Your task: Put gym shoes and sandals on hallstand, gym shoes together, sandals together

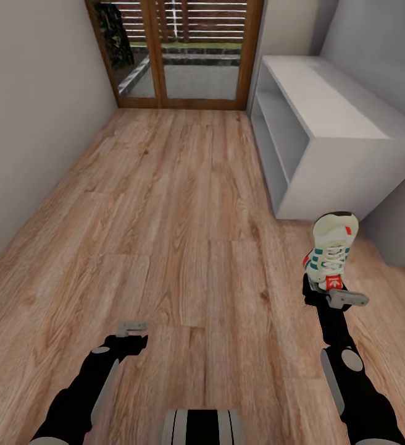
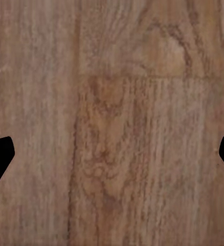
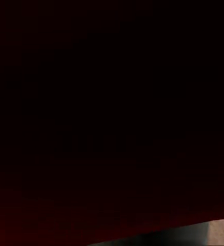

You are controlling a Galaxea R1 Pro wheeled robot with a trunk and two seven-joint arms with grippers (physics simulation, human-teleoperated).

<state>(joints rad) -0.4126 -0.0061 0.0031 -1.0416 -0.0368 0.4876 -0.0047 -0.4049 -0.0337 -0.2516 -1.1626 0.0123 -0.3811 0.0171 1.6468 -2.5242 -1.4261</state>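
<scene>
Up front, the right hand pinches a gym shoe toe-up beside the hallstand; the left hand hangs spread over the corridor floor.

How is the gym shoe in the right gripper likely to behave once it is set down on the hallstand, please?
The gym shoe hangs toe-up from the right gripper, held near its heel, so it may swing or tip when released. Its flat sole should probably settle steadily on the hallstand. The laced upper looks soft and may give under the grip.

Under me runs the wood-plank floor, bare boards up to the glass door. Against my right wall the pale rack stands directly on it.
</scene>
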